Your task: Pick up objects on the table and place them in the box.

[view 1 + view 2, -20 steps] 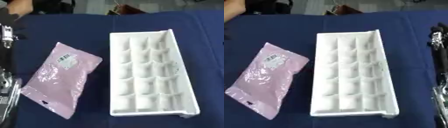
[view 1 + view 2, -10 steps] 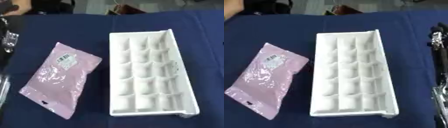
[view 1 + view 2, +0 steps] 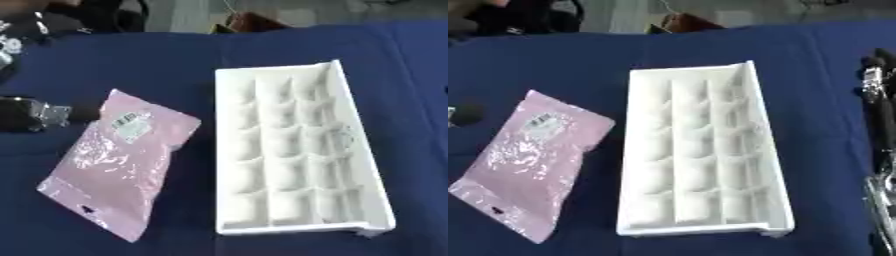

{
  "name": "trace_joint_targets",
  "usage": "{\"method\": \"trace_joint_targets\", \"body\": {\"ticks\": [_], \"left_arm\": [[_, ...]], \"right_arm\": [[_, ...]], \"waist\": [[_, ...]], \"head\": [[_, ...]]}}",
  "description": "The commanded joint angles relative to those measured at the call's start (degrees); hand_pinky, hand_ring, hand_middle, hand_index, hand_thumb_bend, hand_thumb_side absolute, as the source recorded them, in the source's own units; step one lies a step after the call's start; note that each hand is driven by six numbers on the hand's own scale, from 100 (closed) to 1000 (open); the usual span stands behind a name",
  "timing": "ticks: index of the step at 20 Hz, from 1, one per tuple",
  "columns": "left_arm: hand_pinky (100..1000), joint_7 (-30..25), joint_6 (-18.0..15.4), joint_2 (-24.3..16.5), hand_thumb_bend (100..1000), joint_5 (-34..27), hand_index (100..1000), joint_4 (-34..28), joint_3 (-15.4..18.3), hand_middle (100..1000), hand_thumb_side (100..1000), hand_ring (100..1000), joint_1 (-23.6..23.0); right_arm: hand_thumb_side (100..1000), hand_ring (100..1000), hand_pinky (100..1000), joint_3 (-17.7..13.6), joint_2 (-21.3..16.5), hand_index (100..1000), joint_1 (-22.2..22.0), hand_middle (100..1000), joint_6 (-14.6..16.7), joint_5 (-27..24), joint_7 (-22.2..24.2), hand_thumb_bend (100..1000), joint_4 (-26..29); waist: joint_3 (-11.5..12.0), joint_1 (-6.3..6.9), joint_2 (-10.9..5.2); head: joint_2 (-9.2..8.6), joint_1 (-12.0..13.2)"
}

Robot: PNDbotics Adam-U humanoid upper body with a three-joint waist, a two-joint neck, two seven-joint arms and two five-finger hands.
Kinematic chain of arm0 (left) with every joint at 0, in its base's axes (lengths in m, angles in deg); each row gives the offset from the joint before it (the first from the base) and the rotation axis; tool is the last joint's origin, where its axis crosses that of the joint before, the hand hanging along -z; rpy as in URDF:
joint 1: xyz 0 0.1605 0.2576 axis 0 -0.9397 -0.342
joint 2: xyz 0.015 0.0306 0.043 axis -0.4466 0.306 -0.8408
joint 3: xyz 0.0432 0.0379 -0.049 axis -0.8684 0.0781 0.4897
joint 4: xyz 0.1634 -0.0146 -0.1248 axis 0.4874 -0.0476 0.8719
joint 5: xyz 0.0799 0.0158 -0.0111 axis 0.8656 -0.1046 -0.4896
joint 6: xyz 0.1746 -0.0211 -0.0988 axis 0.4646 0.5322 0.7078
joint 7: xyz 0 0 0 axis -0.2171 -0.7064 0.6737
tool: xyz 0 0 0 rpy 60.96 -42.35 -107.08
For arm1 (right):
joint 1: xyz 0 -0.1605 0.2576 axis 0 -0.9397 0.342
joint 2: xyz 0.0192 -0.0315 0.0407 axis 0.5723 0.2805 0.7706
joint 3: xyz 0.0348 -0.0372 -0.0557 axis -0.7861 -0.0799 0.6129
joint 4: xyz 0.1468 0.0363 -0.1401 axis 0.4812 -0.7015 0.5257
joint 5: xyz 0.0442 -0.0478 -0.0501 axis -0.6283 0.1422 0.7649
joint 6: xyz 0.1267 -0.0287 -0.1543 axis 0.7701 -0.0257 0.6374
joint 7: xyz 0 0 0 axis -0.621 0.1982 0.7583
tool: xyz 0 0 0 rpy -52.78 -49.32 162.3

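Dark blue cloth [image 3: 131,60] covers the whole table, and at the top edge of the frame I see only some dark shapes and a small brown thing that I cannot make out.

On this cloth lies the pink packet [image 3: 118,157], flat, in the left half of the frame, with a white label near its upper end and a small hanging hole at the middle of its lower edge. It is not yet picked up. To its right, apart from it by a strip of cloth, stands the white box [image 3: 363,150] with many small compartments; all compartments that I can see hold nothing.

What has changed: my left hand [image 3: 39,114] now comes in from the middle left edge and its dark tip is just beside the upper left corner of the packet, maybe touching it. Half a second ago this place showed only bare cloth, and the hand was higher, at the upper left edge. The packet and the box lie where they lay before. I judge that this is the approach for the grasp, so the task is only at its beginning. Whether the fingers of this hand are apart or together I cannot tell.

My right hand [image 3: 881,115] shows in the right eye view along the right edge, idle, its fingers straight and holding nothing.
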Motion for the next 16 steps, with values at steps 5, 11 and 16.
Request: {"method": "trace_joint_targets", "body": {"ticks": [5, 11, 16], "left_arm": [[730, -2.18, -0.8, -3.62, 940, 0.49, 918, -0.4, -0.41, 833, 861, 744, 1.53], [748, -6.27, -2.28, -9.52, 956, 2.05, 939, 0.96, -3.64, 851, 859, 754, 5.02], [776, -12.88, -6.28, -12.9, 979, 8.56, 941, 3.22, -9.05, 865, 855, 773, 11.62]], "right_arm": [[846, 849, 803, -0.13, -1.13, 945, 0.25, 832, 0.15, 0.08, 0.1, 100, 0.57], [846, 849, 803, 0.06, -1.33, 945, 0.17, 832, 0.17, 0.12, 0.32, 100, 0.47], [846, 849, 803, 0.3, -1.48, 945, -0.02, 832, 0.2, 0.19, 0.62, 100, 0.35]], "waist": [[-0.02, 0.02, -1.41], [-0.14, 0.18, -1.7], [-0.21, 0.36, -2.0]], "head": [[-0.71, -0.29], [-0.49, -0.02], [-0.16, 0.39]]}}
